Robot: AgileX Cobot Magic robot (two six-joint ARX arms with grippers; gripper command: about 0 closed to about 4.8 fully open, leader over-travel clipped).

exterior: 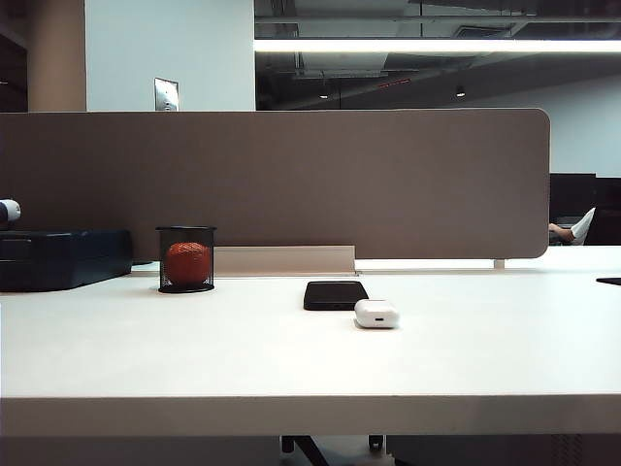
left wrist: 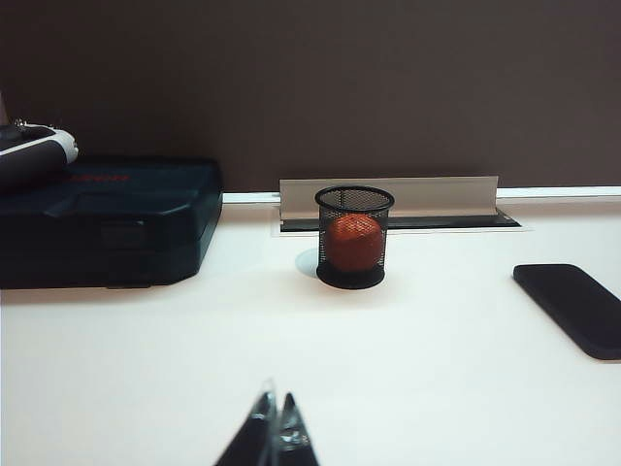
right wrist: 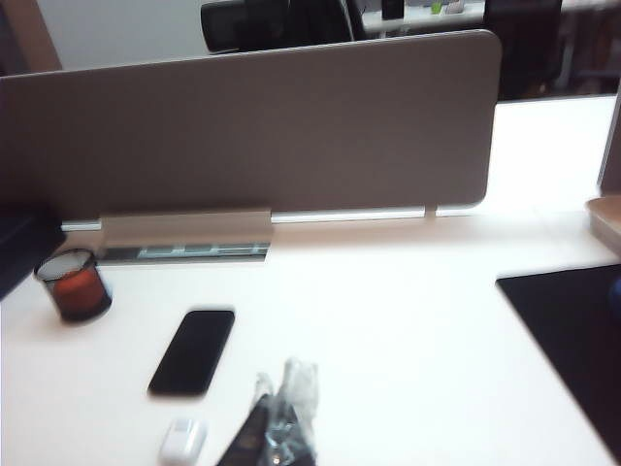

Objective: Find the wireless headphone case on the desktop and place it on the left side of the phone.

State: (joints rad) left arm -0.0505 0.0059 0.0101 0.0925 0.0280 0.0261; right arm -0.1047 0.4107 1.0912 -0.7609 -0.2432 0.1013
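I am hovering my right fingers [right wrist: 277, 437] above the counter [exterior: 194, 349], pressed shut on nothing, still well away from the wireless headphone case [right wrist: 182, 441] and short of the phone [right wrist: 193, 350]. My left fingers [left wrist: 276, 437] are hanging low over the counter on the far side from the case, also closed and empty, facing a black mesh cup [left wrist: 354, 236] with an orange ball inside and a dark blue box [left wrist: 107, 221].

The step in hand, as I judge it, is reaching for the case. To do it well I am going to need to spread my right fingers before dropping, centre them over the case and close across its narrower width. The shell looks slick, so an off-centre pinch could squirt it sideways into the phone. The lift should clear the phone, since the case has to cross to its other side.

In the exterior view the case [exterior: 376, 314] is lying at the phone's [exterior: 335, 294] right front corner, touching or nearly so; I cannot tell which. It is small, glossy white and rounded like a pebble, with a tiny dark mark on its front, far smaller than the flat black phone.
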